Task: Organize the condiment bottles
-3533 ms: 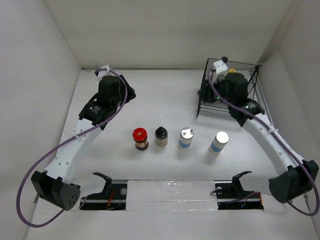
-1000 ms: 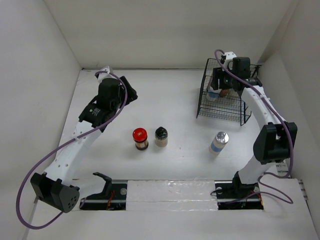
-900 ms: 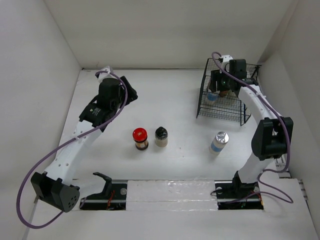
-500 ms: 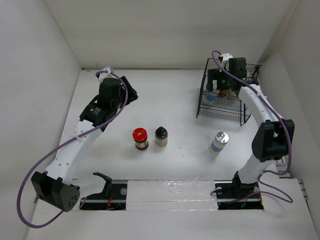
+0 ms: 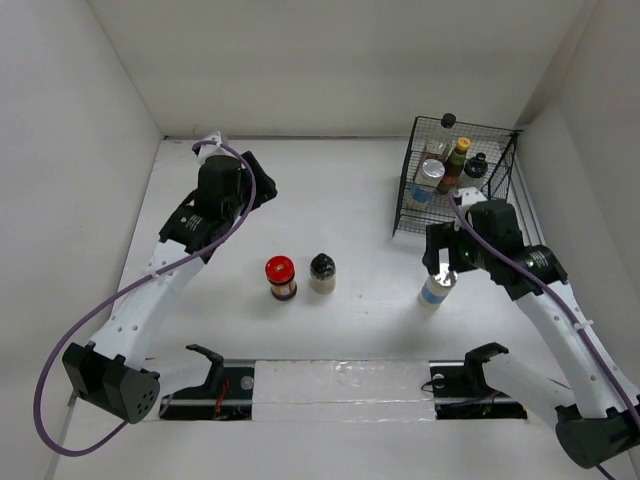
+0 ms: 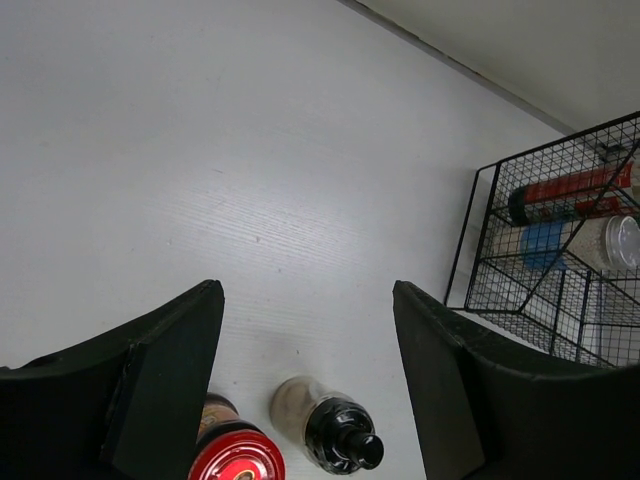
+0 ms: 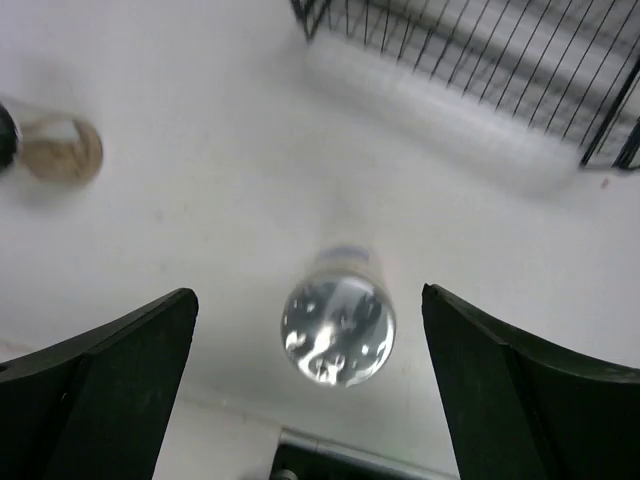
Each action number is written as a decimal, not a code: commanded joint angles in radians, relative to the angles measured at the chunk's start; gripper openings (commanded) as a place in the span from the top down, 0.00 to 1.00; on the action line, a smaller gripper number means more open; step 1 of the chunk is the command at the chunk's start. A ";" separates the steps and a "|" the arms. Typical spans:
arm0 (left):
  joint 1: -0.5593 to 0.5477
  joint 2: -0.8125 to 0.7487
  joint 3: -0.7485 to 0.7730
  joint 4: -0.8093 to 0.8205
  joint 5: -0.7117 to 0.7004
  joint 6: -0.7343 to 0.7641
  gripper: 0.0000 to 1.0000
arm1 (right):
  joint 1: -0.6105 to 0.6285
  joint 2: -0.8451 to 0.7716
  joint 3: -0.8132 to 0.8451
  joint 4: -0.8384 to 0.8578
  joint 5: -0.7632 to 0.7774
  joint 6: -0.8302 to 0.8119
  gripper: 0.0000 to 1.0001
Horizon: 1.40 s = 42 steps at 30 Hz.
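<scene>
Overhead, the white table (image 5: 330, 200) is lying matte and faintly grained between plain white walls (image 5: 330, 70). The left arm (image 5: 150, 280) is reaching up the left side with a purple cable looping beside it. The left gripper (image 6: 305, 287) is hanging over bare table, its fingers spread wide and holding nothing. The right arm (image 5: 560, 320) is bending in from the right. The right gripper (image 7: 309, 293) is gaping even wider, its two black fingers flanking a shaker (image 7: 338, 330) with a clear gap on each side and not touching it. I cannot tell how high above the cap it is hanging. From above, the shaker's silver top is showing between this gripper's fingers, above the white, blue-banded body. The black wire basket (image 5: 440, 228), an open rectangular grid, is sitting in the far right corner. Standing inside it are a second shaker (image 5: 430, 172) with a shiny round silver top, a tall sauce bottle (image 5: 455, 165) with a reddish-brown body, and a cream bottle (image 5: 437, 148) with a black cap. One more dark-capped container (image 5: 478, 163) is there too, too screened by wire to name. Mid-table, the red-lidded jar (image 5: 280, 272) and the black-capped jar (image 5: 322, 270) are standing upright just beside each other without touching, well left of the first shaker.
</scene>
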 commanded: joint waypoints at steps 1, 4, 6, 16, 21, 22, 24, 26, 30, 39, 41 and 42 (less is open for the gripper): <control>-0.005 -0.015 -0.017 0.036 0.029 -0.005 0.35 | 0.049 -0.046 -0.037 -0.182 0.011 0.111 0.01; -0.005 -0.025 -0.028 0.046 0.029 -0.005 0.35 | 0.075 -0.056 -0.059 -0.217 0.026 0.134 0.01; -0.005 -0.038 -0.037 0.046 0.039 -0.015 0.35 | 0.075 -0.056 -0.073 -0.217 0.052 0.134 0.01; -0.005 -0.065 -0.055 0.046 0.039 -0.015 0.35 | 0.038 0.027 -0.166 -0.049 0.072 0.110 0.06; -0.005 -0.065 -0.055 0.046 0.039 -0.015 0.35 | 0.038 0.038 -0.137 -0.033 0.083 0.110 0.60; -0.005 -0.065 -0.055 0.055 0.039 -0.015 0.35 | 0.038 0.038 -0.113 -0.044 0.106 0.110 0.62; -0.005 -0.075 -0.055 0.055 0.039 -0.024 0.35 | 0.047 0.027 -0.021 -0.068 0.134 0.100 0.66; -0.005 -0.075 -0.046 0.055 0.039 -0.024 0.35 | 0.047 0.018 0.066 -0.085 0.175 0.084 0.67; -0.005 -0.084 -0.046 0.064 0.048 -0.033 0.35 | -0.043 0.125 0.310 -0.114 0.175 0.004 0.70; -0.005 -0.053 0.008 0.064 0.039 -0.015 0.35 | -0.298 0.397 0.582 0.103 -0.003 -0.102 0.72; -0.005 -0.053 0.008 0.064 0.039 -0.005 0.35 | -0.324 0.449 0.619 0.139 -0.027 -0.102 0.74; -0.005 -0.044 0.008 0.064 0.039 -0.005 0.35 | -0.338 0.492 0.642 0.154 -0.027 -0.102 0.74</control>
